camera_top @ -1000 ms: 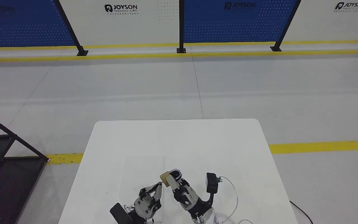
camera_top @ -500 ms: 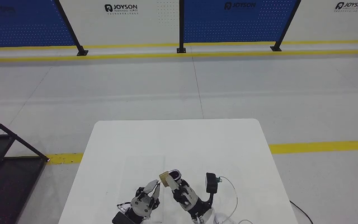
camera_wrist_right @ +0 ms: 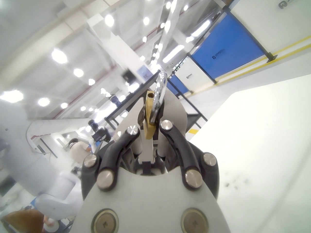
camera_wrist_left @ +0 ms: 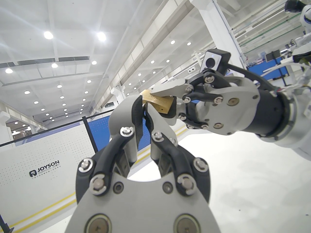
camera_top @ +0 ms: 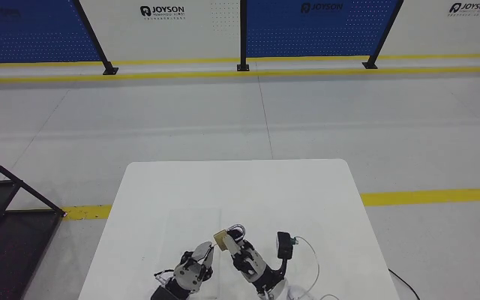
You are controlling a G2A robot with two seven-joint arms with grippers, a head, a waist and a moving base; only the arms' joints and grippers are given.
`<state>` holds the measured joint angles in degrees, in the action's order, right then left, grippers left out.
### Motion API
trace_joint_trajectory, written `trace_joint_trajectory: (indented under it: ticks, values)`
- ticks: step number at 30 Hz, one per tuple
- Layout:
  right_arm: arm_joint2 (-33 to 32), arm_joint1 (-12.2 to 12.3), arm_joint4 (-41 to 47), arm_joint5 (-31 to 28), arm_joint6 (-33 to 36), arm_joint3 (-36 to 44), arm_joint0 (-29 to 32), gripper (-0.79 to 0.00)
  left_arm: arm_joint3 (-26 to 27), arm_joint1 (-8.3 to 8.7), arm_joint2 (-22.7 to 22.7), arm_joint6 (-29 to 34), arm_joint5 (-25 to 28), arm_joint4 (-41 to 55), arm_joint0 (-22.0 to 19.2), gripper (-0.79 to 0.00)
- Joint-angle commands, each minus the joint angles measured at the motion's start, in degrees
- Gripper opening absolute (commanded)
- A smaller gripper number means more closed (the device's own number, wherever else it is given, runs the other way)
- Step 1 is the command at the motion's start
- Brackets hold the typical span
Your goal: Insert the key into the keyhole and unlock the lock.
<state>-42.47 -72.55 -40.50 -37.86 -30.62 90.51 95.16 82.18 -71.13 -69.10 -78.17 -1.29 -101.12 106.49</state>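
Left gripper (camera_wrist_left: 143, 109) comes first, nearest its own wrist camera. Its two dark-padded fingers (camera_wrist_left: 136, 122) are pressed almost together with only a slit between them, and the tips sit right against the near end of the brass lock (camera_wrist_left: 159, 103). The key is hidden between the pads, so that it is pinched there is my judgement. A narrow pinch at the very tips would leave the blade free to run in line with the keyhole, which I cannot make out either. Just beyond, the right gripper (camera_wrist_right: 151, 109) is clamped on the lock's flat faces. It holds the lock edge-on in the air above the table (camera_top: 225, 187), well in from the far edge and not resting on it. Gripping the body by its sides leaves the silver shackle (camera_wrist_right: 161, 84) clear above the fingers, so nothing blocks it from springing. On top of the body a round hole (camera_wrist_right: 151, 95) lies bare beside the shackle. That suggests one leg may already be out and the lock released, though the angle does not settle it. Holding both pieces aloft and facing each other lets each arm trim the alignment. Farther off lie the grey floor with a yellow line (camera_top: 420, 197) and, farthest, the blue barrier panels (camera_top: 315, 26).
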Motion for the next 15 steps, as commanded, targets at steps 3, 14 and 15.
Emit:
trace_joint_trajectory:
  ticks: [3,14,15]
  values:
    - [-0.1,0.0,0.0,0.3,-0.3,0.0,0.0,-0.785,0.3,0.02,0.7,-1.1,2.5,2.8,0.3,0.000]
    - [1.4,-1.4,5.0,11.5,5.7,-4.1,-2.7,-0.785,5.6,1.81,-0.7,6.1,33.5,23.5,8.1,0.000]
    - [2.0,-1.8,5.8,14.0,7.7,-4.6,-3.6,-0.785,6.8,2.22,-1.8,8.4,35.8,25.9,9.3,0.000]
